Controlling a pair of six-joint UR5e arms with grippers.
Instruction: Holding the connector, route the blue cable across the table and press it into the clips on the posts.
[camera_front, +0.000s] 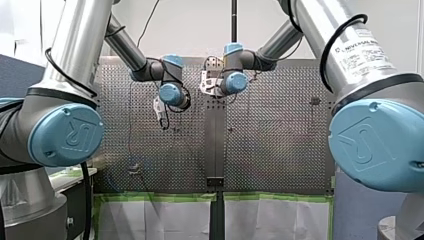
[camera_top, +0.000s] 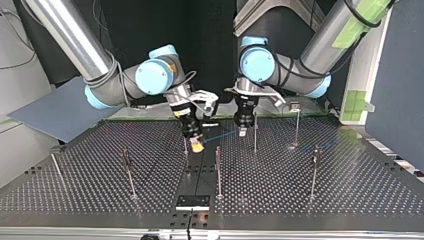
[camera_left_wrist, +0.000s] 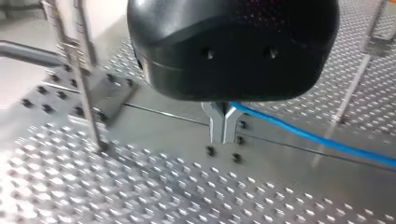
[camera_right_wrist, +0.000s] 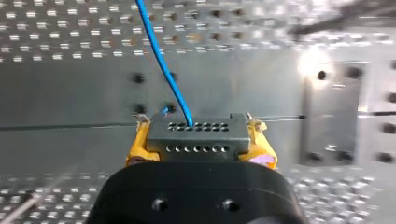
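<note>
In the right wrist view my right gripper (camera_right_wrist: 196, 127) is shut on a grey connector (camera_right_wrist: 196, 140), with a yellow pad on each side. The blue cable (camera_right_wrist: 163, 65) leaves the connector's face and runs off over the plate. My left gripper (camera_left_wrist: 223, 136) has its metal fingers shut on the blue cable (camera_left_wrist: 317, 138), just above the table's centre strip. In the top view my right gripper (camera_top: 198, 146) and my left gripper (camera_top: 242, 131) hang close together near the far middle. The blue cable (camera_top: 220, 135) stretches between them. A thin post (camera_top: 255, 133) stands right beside my left gripper.
Several thin clip posts stand on the perforated table (camera_top: 350, 195), among them one in the near middle (camera_top: 218, 171), one near right (camera_top: 314, 171) and one near left (camera_top: 129, 173). A black block (camera_top: 192, 202) sits at the near edge of the centre strip.
</note>
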